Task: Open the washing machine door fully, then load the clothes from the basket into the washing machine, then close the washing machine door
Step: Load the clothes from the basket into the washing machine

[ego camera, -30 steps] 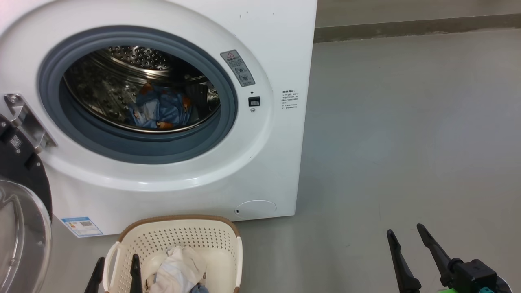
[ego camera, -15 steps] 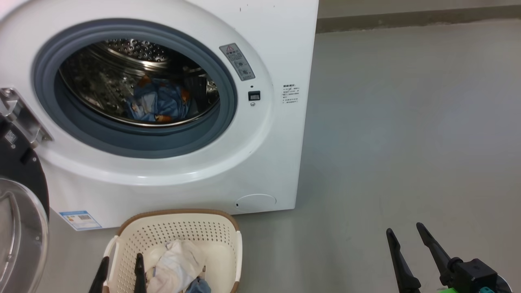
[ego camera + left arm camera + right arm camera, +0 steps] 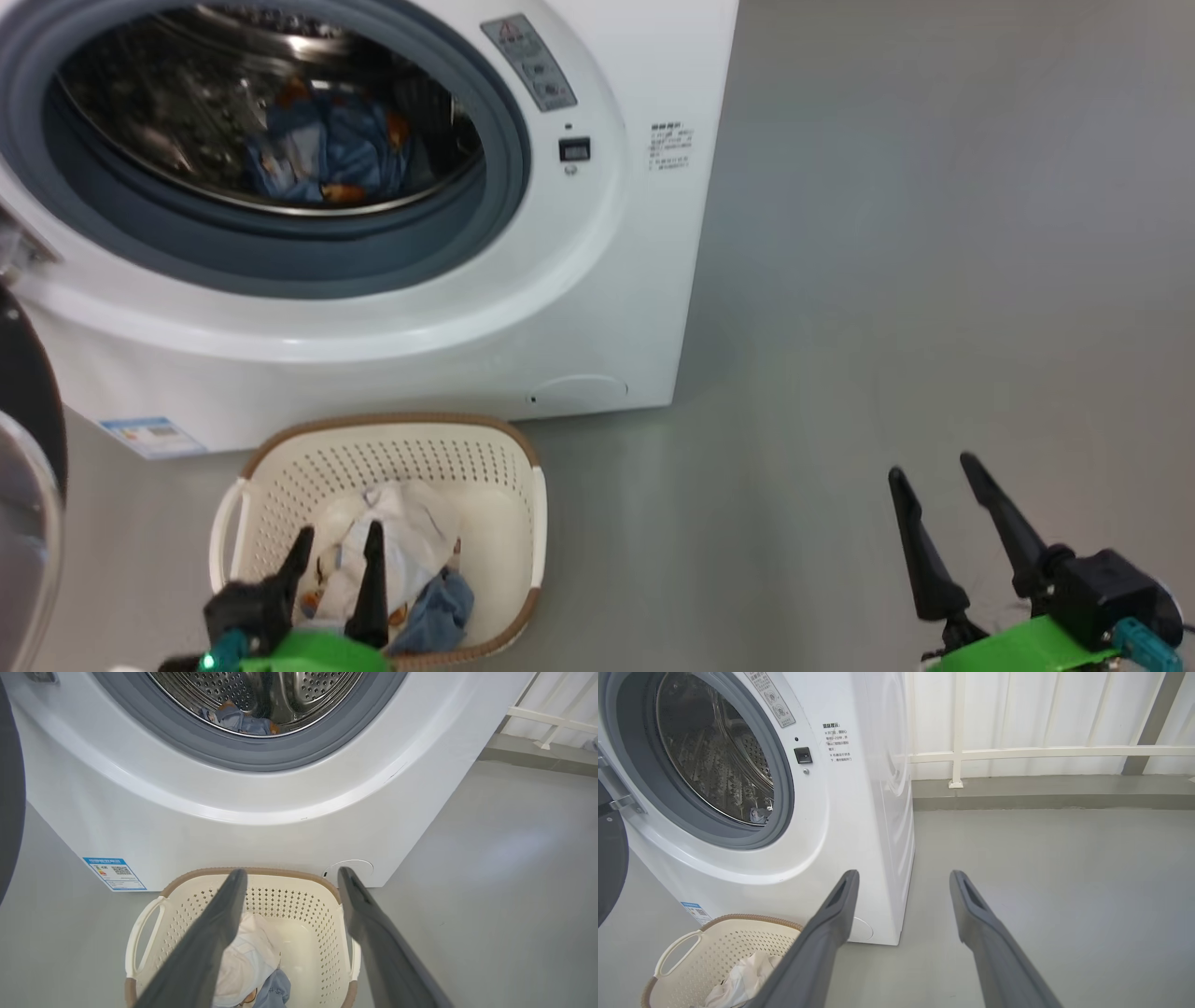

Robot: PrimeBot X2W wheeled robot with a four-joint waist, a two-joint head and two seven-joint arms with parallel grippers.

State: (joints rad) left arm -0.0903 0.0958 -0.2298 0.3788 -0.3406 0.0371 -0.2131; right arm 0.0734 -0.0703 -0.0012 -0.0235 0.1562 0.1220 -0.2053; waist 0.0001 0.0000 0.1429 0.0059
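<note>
My right gripper (image 3: 904,875) hangs spread wide above the floor (image 3: 1064,882). Left of it I see the washing machine (image 3: 840,826), drum (image 3: 719,765) exposed, and the basket (image 3: 677,947) holding white cloth (image 3: 738,975).

Cream perforated basket (image 3: 509,485), white washing machine (image 3: 644,280)

I see the washing machine door (image 3: 33,401) cut off at the left edge, and my left gripper (image 3: 341,529) hides part of the clothes (image 3: 415,541).
</note>
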